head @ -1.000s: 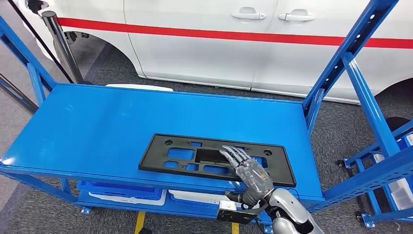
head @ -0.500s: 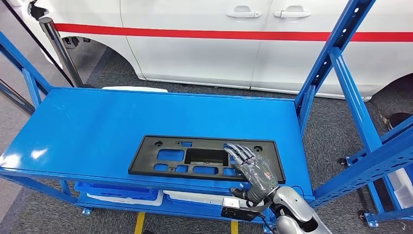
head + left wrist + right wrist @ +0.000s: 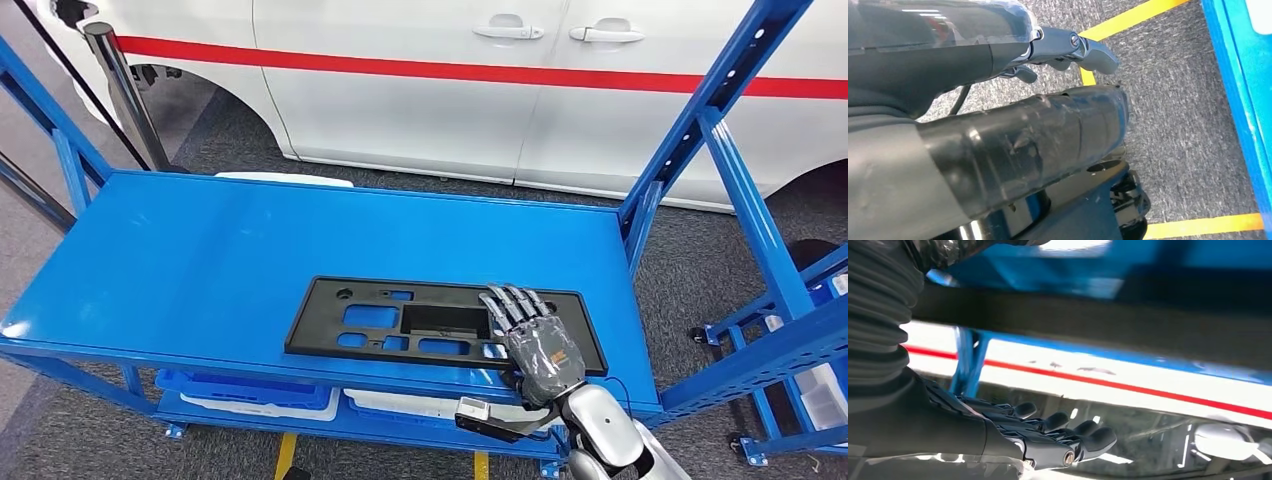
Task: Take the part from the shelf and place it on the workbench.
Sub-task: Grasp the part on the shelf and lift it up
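The part, a flat black plate (image 3: 318, 322) with several cutouts, lies near the front edge of the blue shelf top (image 3: 200, 250). My right hand (image 3: 535, 340) reaches in from the front over the plate's right end, fingers stretched out and apart, gripping nothing. In the right wrist view the same fingers (image 3: 1048, 432) lie straight, with the plate's dark edge (image 3: 1098, 320) a little way off from them. In the left wrist view my left hand (image 3: 1013, 135) hangs over the grey floor, its fingers (image 3: 1073, 47) loosely extended and holding nothing.
A white car (image 3: 450, 100) with a red stripe stands behind the shelf. Slanted blue uprights (image 3: 700, 130) rise at the shelf's right end. Blue and white bins (image 3: 240, 392) sit on the lower level. A grey post (image 3: 120, 90) stands at the back left. Yellow lines (image 3: 1128, 20) mark the floor.
The view swung briefly and came back. My right hand has moved to the right and further in over the plate's right end. The plate has turned slightly.
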You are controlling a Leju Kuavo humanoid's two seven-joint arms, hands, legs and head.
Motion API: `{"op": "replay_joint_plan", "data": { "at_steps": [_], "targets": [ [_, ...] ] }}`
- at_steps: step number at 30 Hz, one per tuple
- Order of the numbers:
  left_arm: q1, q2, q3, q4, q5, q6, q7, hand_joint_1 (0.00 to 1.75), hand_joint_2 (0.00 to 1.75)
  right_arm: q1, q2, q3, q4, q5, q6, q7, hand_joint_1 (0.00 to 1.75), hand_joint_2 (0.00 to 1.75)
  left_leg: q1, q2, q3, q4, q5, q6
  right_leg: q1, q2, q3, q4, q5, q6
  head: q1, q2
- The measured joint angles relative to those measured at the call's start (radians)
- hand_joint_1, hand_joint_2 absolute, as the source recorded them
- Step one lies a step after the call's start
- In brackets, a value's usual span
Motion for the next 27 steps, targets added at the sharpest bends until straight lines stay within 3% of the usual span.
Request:
{"op": "replay_joint_plan", "data": {
  "at_steps": [2,4,8,10,12,13,14,15,17,19,21,23,25,27],
  "targets": [
    [-0.001,-0.001,0.000,0.000,0.000,0.000,0.001,0.00,0.00,-0.002,0.000,0.000,0.012,0.063,-0.021,0.036,0.00,1.75,-0.001,-0.001,0.001,0.006,-0.006,-0.006,-0.002,0.000,0.063,-0.134,0.062,-0.003,0.000,0.000],
    [-0.002,-0.002,0.000,0.000,-0.001,0.000,0.003,0.00,0.00,-0.005,0.000,0.000,0.024,0.117,-0.044,0.066,0.00,1.75,-0.004,-0.002,-0.002,0.012,-0.010,-0.015,0.003,0.001,0.096,-0.208,0.080,-0.013,0.000,0.000],
    [-0.005,-0.002,-0.001,0.000,-0.007,0.000,0.009,0.00,0.00,-0.005,0.002,-0.009,0.046,0.206,-0.084,0.118,0.00,1.75,-0.004,-0.002,-0.003,0.021,-0.023,-0.037,0.003,0.002,0.102,-0.219,0.080,-0.040,-0.001,0.000],
    [-0.006,-0.002,-0.001,0.000,-0.008,0.000,0.012,0.00,0.00,-0.003,0.007,-0.020,0.059,0.241,-0.098,0.138,0.00,1.75,-0.002,-0.001,-0.038,0.100,-0.074,-0.044,0.001,0.000,0.105,-0.224,0.083,-0.052,-0.001,0.000],
    [-0.005,-0.002,-0.002,0.000,-0.010,0.001,0.014,0.00,0.00,0.000,0.014,-0.033,0.075,0.270,-0.109,0.151,0.00,1.75,-0.001,-0.001,-0.099,0.234,-0.136,-0.047,0.006,-0.002,0.104,-0.223,0.083,-0.057,-0.002,0.000],
    [-0.004,-0.002,-0.002,0.000,-0.010,0.002,0.015,0.00,0.00,0.002,0.018,-0.040,0.084,0.281,-0.113,0.156,0.00,1.75,-0.001,-0.001,-0.121,0.280,-0.147,-0.047,0.008,-0.002,0.103,-0.223,0.083,-0.058,-0.002,0.000],
    [-0.004,-0.002,-0.002,0.000,-0.010,0.002,0.016,0.00,0.00,0.003,0.021,-0.046,0.090,0.289,-0.116,0.160,0.00,1.75,-0.001,-0.001,-0.124,0.288,-0.139,-0.046,0.009,-0.002,0.104,-0.223,0.083,-0.058,-0.002,0.000],
    [-0.004,-0.002,-0.003,0.000,-0.010,0.003,0.016,0.00,0.00,0.004,0.024,-0.052,0.096,0.294,-0.117,0.163,0.00,1.75,-0.001,-0.001,-0.109,0.257,-0.113,-0.043,0.010,-0.002,0.106,-0.223,0.083,-0.058,-0.002,0.000],
    [-0.005,-0.001,-0.003,0.000,-0.011,0.003,0.016,0.00,0.00,0.004,0.029,-0.061,0.104,0.299,-0.118,0.166,0.00,1.75,-0.002,-0.001,-0.040,0.117,-0.047,-0.034,0.013,-0.001,0.110,-0.223,0.083,-0.057,-0.002,0.000],
    [-0.007,-0.001,-0.004,0.000,-0.011,0.003,0.016,0.00,0.00,0.005,0.032,-0.070,0.111,0.301,-0.118,0.167,0.02,1.75,-0.006,-0.001,0.006,0.021,-0.018,-0.027,0.015,-0.001,0.111,-0.222,0.083,-0.051,-0.001,0.000],
    [-0.007,0.000,-0.004,0.000,-0.011,0.004,0.016,0.00,0.00,0.005,0.033,-0.079,0.118,0.301,-0.123,0.167,0.72,1.75,-0.010,-0.001,0.010,0.007,-0.017,-0.021,0.014,0.000,0.111,-0.224,0.086,-0.040,-0.002,0.000],
    [-0.007,0.000,-0.004,0.000,-0.011,0.004,0.016,0.00,0.00,0.007,0.034,-0.090,0.123,0.295,-0.132,0.160,1.54,1.75,-0.006,0.001,0.013,-0.002,-0.009,-0.009,0.013,0.000,0.109,-0.221,0.083,-0.028,-0.001,0.000],
    [-0.008,-0.001,-0.005,0.000,-0.013,0.005,0.016,0.00,0.00,0.011,0.034,-0.102,0.130,0.275,-0.145,0.138,1.72,1.75,-0.002,0.003,0.013,-0.011,0.001,0.003,0.012,0.000,0.082,-0.161,0.040,-0.018,0.000,0.000],
    [-0.007,-0.001,-0.006,0.000,-0.016,0.007,0.016,0.00,0.00,0.019,0.034,-0.110,0.137,0.241,-0.156,0.104,1.75,1.75,-0.003,0.003,0.007,-0.010,0.004,0.006,0.007,0.000,0.024,-0.033,-0.029,-0.009,0.000,0.000]
  ]
}}
